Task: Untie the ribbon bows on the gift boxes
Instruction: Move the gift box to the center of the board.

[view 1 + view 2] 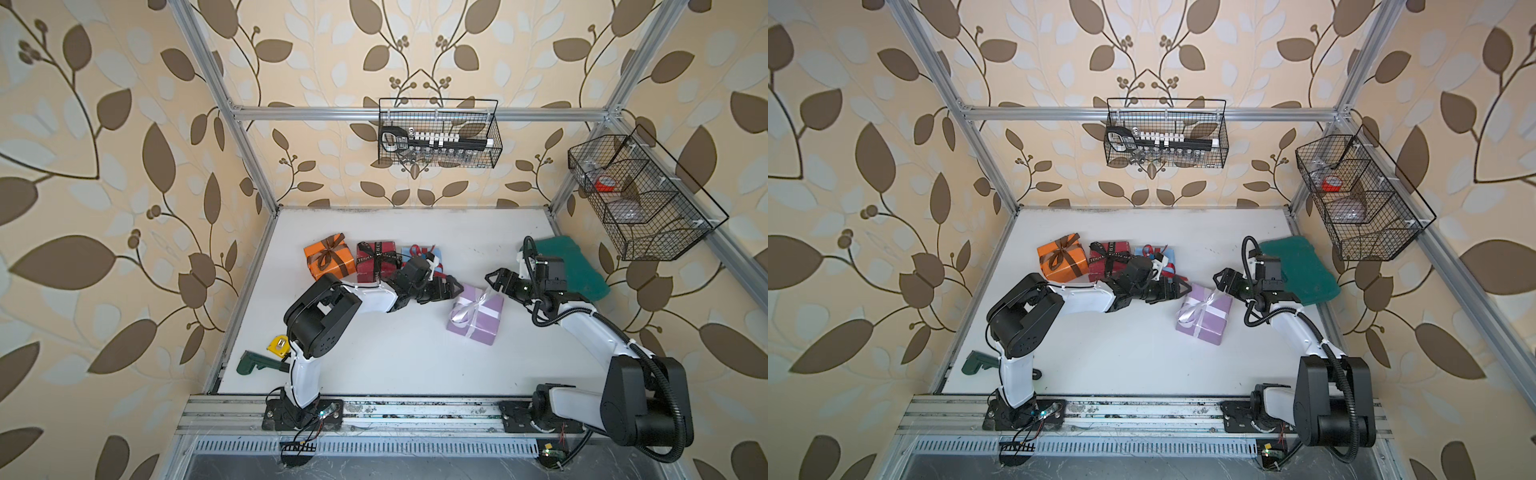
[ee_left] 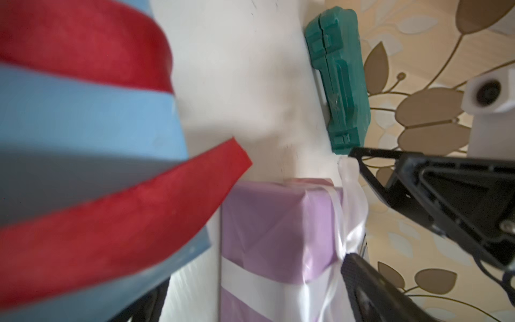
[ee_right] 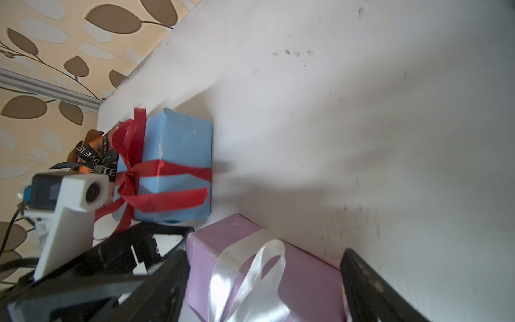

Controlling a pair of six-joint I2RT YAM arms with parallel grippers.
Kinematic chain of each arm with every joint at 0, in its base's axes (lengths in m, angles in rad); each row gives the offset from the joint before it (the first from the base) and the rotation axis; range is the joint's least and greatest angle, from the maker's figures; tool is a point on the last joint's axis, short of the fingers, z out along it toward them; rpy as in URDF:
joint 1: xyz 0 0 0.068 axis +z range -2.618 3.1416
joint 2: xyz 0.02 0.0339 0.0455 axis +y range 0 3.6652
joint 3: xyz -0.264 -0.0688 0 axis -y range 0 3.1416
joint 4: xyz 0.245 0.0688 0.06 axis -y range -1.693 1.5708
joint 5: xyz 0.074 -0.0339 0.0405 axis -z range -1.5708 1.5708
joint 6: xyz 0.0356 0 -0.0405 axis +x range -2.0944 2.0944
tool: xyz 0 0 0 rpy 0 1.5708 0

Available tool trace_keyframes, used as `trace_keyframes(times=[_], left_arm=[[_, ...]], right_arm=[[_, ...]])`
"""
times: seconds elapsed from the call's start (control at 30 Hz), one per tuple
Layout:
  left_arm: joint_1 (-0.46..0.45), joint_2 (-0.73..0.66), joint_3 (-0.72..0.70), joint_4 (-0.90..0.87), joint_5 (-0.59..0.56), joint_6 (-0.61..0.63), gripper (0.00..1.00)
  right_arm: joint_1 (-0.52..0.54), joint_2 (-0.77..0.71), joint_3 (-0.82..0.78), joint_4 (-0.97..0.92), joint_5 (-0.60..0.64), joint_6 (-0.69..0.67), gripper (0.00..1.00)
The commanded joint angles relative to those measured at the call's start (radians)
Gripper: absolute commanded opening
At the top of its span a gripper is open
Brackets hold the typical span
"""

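None of the four bows looked undone yet. The white bow [image 1: 467,308] sat tied on the lilac box [image 1: 482,326], and the brown bow [image 1: 328,253], black bow [image 1: 376,259] and red bow [image 1: 417,250] sat tied on the boxes lined up behind the lilac box. The left tool [image 1: 457,288] and right tool [image 1: 491,277] flanked the lilac box, jaws apart and gripping nothing.

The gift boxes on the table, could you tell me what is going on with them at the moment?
Both arms are at the lilac box. The left gripper is open beside the box and its white bow, and the right gripper stands open astride the same box and bow. The bow looks tied, nothing pulled loose yet. Behind, the orange box, the dark red box and the light blue box have their bows tied.
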Motion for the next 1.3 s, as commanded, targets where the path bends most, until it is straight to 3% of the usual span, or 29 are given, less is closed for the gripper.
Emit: trace_keyframes(times=[0.0, 0.17, 0.3, 0.5, 0.67, 0.9, 1.1, 1.27], left_arm=[[0.030, 0.022, 0.101, -0.048, 0.055, 0.071, 0.99], [0.029, 0.006, 0.117, -0.122, 0.151, 0.076, 0.99], [0.017, -0.094, -0.019, -0.143, 0.210, 0.023, 0.99], [-0.048, -0.346, -0.234, -0.245, 0.120, -0.022, 0.99], [-0.061, -0.486, -0.370, -0.229, 0.079, -0.137, 0.99], [-0.072, -0.639, -0.477, -0.185, 0.003, -0.266, 0.99], [-0.080, -0.611, -0.485, -0.121, 0.000, -0.320, 0.99], [-0.085, -0.551, -0.482, -0.046, 0.010, -0.352, 0.99]], right_arm=[[0.002, 0.011, -0.021, 0.035, -0.042, 0.006, 0.85], [0.002, -0.009, -0.051, 0.008, -0.042, 0.016, 0.84], [0.001, -0.040, -0.101, 0.010, -0.067, 0.014, 0.85], [0.007, -0.067, -0.148, 0.045, -0.129, 0.067, 0.84], [0.048, -0.137, -0.248, 0.095, -0.154, 0.163, 0.83], [0.190, -0.257, -0.308, 0.107, -0.119, 0.305, 0.83], [0.357, -0.247, -0.320, 0.195, -0.078, 0.415, 0.83], [0.453, -0.193, -0.289, 0.218, -0.026, 0.423, 0.84]])
